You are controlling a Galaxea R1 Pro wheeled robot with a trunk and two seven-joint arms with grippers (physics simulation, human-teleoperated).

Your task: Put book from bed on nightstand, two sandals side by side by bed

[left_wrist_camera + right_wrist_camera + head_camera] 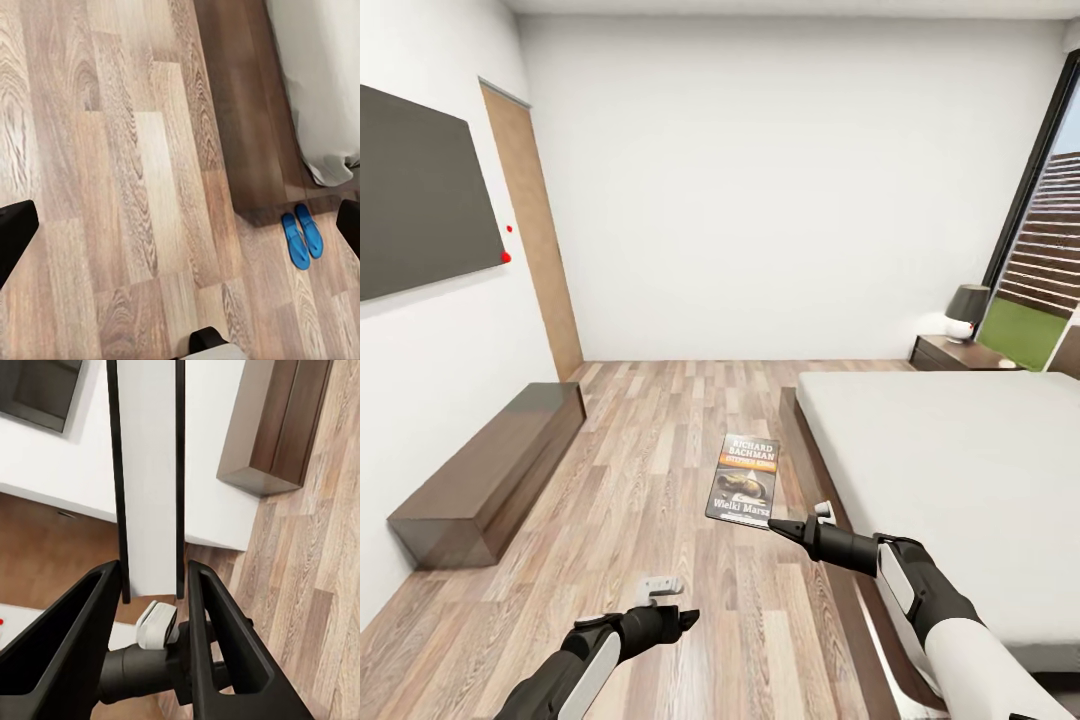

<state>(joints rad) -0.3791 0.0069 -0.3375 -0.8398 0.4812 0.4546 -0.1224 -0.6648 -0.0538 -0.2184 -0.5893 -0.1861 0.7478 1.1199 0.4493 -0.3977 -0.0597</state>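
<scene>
Paperback book (744, 481) pinched by its lower edge in right tool (772, 527), beyond tool tip beside the bed (960, 470); left tool (685, 618) wide, unladen; edge-only grip, likely to slip mid-carry to nightstand (950, 353).

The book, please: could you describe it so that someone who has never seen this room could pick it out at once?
Start from the large grey bed at the right of the head view; the right claw reaches out past its near corner. Held upright at the tip of that claw, above the wood floor, is the book, a thin dark paperback with an orange band and white lettering, the only printed thing here.
</scene>
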